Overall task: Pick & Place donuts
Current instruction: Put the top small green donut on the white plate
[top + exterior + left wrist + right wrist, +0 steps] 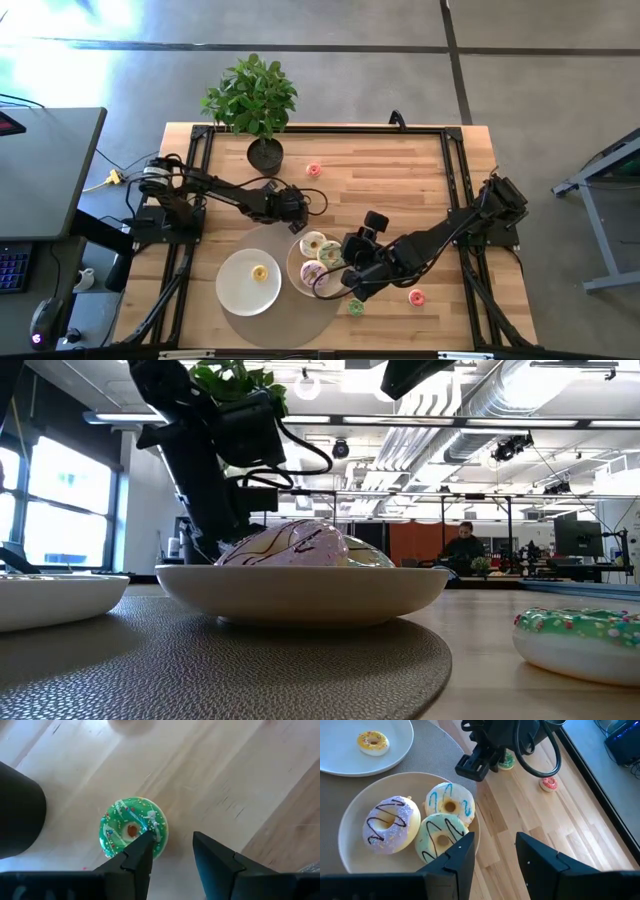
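Jaws of the left gripper (170,852) stand apart and hold nothing, poised over a small green donut (133,826) that lies on the bare wood of the table (400,180), 1 finger (140,857) already overlapping its edge (whether it touches, I cannot tell). From above, that gripper (292,208) sits near the middle of the table, just beyond the far rim of the round grey mat (240,325), its arm reaching in from the left edge.

On the mat, the left plate (232,290) holds 1 small yellow donut (260,272). The right plate (350,855) carries 3 larger ones: a purple-iced donut (389,823), a blue-striped white donut (451,805) and a pale green donut (439,836). So 4 pieces look placed.

Loose ones remain: a small pink donut (313,169) near the potted plant (255,105) toward the far edge, a green sprinkled donut (356,307) at the mat's right rim near the front edge, and another pink donut (416,296) farther right. I judge the job roughly half done.

The right gripper (492,855), fingers parted and empty, hangs above the right plate's rim, its arm stretched in from the right edge.
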You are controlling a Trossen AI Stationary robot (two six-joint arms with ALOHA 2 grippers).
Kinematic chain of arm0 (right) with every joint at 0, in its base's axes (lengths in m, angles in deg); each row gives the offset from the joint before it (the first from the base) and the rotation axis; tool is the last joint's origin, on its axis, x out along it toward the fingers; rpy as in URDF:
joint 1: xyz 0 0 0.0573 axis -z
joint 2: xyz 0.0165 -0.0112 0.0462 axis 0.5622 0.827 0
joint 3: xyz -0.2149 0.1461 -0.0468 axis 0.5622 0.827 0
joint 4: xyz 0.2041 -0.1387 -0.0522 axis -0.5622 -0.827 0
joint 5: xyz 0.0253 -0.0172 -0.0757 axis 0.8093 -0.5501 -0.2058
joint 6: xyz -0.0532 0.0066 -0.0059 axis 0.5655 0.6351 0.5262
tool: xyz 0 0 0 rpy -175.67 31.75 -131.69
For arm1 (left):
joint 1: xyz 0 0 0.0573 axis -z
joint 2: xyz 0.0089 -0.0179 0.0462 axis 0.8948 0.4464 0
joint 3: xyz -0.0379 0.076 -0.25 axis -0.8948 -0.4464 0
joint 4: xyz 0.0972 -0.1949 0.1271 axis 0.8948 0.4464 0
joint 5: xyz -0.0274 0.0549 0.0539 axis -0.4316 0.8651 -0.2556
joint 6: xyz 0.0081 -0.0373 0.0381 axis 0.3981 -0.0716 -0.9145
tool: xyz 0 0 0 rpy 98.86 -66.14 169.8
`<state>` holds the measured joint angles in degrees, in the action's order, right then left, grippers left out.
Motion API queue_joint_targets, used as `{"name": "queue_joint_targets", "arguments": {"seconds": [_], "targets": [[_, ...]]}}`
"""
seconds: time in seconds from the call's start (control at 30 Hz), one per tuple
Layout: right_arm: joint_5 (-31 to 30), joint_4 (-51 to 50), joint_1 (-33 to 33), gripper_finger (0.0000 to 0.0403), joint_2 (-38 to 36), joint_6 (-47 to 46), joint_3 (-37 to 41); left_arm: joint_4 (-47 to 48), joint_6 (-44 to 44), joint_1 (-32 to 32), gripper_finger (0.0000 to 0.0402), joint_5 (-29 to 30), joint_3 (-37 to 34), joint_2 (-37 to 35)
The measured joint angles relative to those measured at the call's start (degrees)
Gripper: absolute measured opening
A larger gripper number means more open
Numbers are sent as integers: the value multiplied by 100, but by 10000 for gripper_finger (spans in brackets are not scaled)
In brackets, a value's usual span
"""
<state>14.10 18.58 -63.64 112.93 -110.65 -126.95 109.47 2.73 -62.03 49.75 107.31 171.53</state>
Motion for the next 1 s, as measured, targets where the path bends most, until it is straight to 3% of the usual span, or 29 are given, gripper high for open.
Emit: {"name": "queue_joint_targets", "arguments": {"seconds": [0.13,0.43,1.0], "targets": [[0,0,0,139,0,-2,0,3,-28,0,110,7,0,0],[1,0,0,139,0,-2,0,5,-114,10,5,-428,-4,0],[-83,5,0,139,0,26,2,-66,-146,4,2,-329,-4,-50]]}}
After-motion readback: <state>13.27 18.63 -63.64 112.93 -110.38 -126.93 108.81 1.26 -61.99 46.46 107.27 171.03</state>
